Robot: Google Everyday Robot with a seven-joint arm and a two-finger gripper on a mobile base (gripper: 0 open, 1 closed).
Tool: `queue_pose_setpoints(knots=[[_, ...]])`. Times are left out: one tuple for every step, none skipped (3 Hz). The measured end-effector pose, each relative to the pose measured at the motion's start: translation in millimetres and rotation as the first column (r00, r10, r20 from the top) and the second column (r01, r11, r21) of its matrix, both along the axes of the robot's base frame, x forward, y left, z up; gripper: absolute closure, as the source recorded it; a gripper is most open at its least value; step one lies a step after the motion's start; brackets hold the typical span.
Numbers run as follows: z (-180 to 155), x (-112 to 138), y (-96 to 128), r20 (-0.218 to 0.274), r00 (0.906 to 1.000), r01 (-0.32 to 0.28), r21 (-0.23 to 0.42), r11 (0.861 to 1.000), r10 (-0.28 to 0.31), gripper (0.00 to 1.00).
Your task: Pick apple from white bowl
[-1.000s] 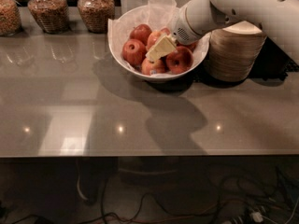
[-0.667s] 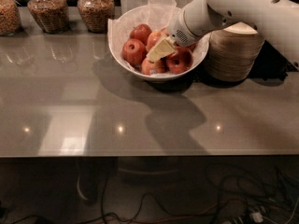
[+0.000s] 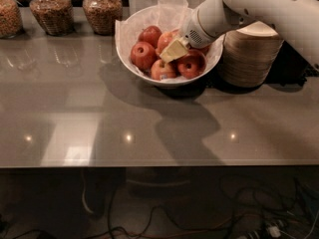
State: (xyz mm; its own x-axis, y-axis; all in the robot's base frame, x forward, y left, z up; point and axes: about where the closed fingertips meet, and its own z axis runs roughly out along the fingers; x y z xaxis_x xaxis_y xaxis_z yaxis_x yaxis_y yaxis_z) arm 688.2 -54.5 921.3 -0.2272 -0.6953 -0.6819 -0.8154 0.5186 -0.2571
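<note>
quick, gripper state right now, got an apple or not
Gripper: down in the white bowl among the apples; open, closed or holding cannot be told.

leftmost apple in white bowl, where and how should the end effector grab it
Probably grip the leftmost apple across its round middle, from above: the white bowl flanks its left, other apples its right. The end effector is at the bowl's middle.
</note>
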Motion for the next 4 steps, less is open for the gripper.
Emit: queue_pose_setpoints(knots=[[16,-6,-10,0.02,0.9998,0.008,0.021,1.0,-0.008,0.98],[44,-24,-26,0.067,0.9977,-0.001,0.055,0.998,-0.003,1.0],[76,-57,-48,0.125,0.9922,-0.02,0.088,0.996,0.009,1.0],[95,-98,-74,0.138,0.9903,-0.029,0.097,0.995,0.015,1.0]])
